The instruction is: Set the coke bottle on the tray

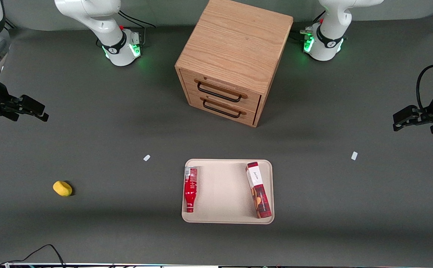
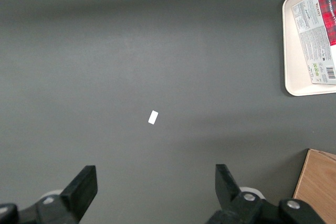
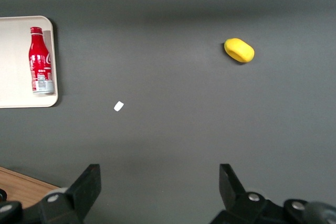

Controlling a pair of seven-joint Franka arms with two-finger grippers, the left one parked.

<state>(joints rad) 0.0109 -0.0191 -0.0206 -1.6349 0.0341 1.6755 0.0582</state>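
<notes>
Slim red plastic coke bottle [image 1: 190, 190] lies flat on beige rectangular tray [image 1: 227, 219], along edge toward working arm. Gripper [image 1: 34, 110] jaws open, empty, well apart above grey counter [image 1: 108, 149].

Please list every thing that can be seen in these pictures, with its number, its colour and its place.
coke bottle: one, red, lying on the tray along the edge toward the working arm's end.
tray: one, cream, on the table in front of the cabinet.
box: one, red and white, lying on the tray along its edge toward the parked arm's end.
cabinet: one, wooden, two drawers, mid-table.
yellow object: one, toward the working arm's end.
white markers: two, on the table.
table: one, grey.
grippers: two, black, open, empty, above bare table, apart from the tray.
</notes>
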